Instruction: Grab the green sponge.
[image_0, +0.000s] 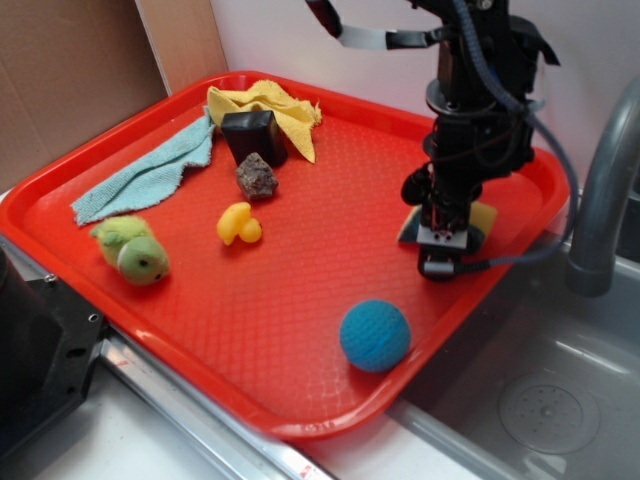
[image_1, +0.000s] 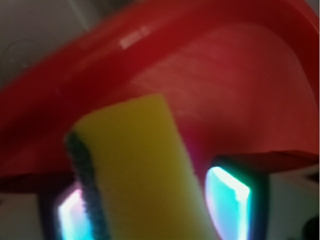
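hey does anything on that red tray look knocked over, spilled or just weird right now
Nothing is spilled or broken. The yellow rubber duck lies on its side, and the teal cloth and yellow cloth are crumpled. The green sponge sits between the end effector fingers.

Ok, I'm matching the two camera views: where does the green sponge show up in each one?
Exterior: the green sponge lies at the tray's right edge, mostly hidden behind the gripper; only yellow corners and parts of the dark green layer show.
Wrist: it fills the lower middle of the picture, yellow foam with the dark green layer on its left side, between the fingers.
Shared landmark: the red tray's raised rim.
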